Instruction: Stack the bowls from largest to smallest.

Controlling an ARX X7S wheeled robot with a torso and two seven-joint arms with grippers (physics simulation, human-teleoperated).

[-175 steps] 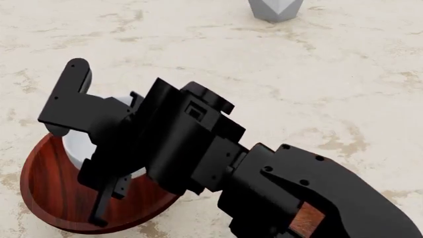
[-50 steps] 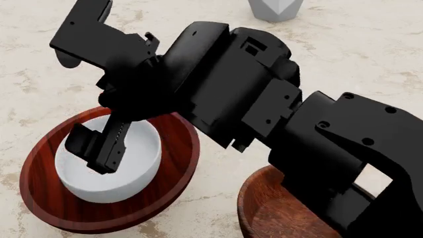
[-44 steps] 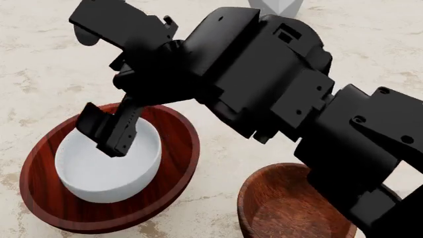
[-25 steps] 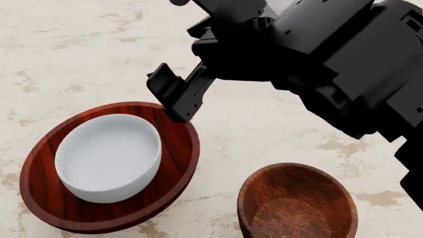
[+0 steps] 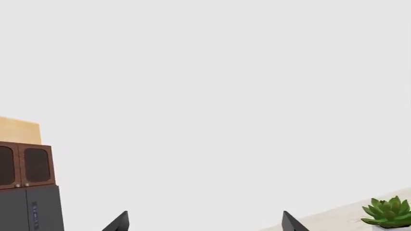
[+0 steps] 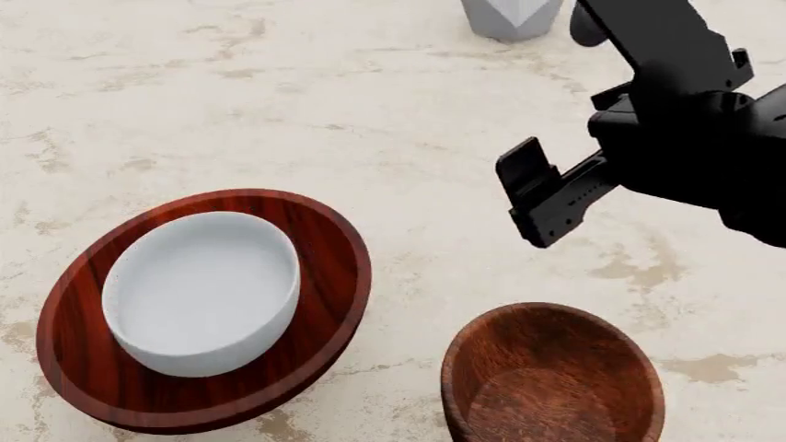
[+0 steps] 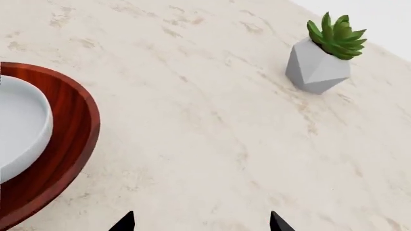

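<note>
The large reddish wood bowl [image 6: 329, 267] sits at the near left of the table, with the white bowl [image 6: 202, 290] resting inside it. Apart from them, at the near right, stands the small dark-brown bowl [image 6: 553, 373]. My right gripper [image 6: 559, 120] hovers open above the table beyond the brown bowl, holding nothing. In the right wrist view the right gripper [image 7: 200, 224] shows two spread tips over bare table, with the red bowl [image 7: 74, 139] and white bowl [image 7: 19, 127] off to one side. My left gripper [image 5: 204, 222] is open, facing a blank wall; the head view does not show it.
A grey faceted planter [image 6: 510, 18] with a succulent [image 7: 334, 33] stands at the far edge of the head view. The tabletop [image 6: 246, 110] is pale marble. The left wrist view shows a wooden cabinet [image 5: 26, 166] and the same plant [image 5: 387, 211].
My right arm has risen off the white bowl and swung right and away, leaving that bowl in the red one. The dark-brown bowl, hidden before by the arm, is now uncovered.
</note>
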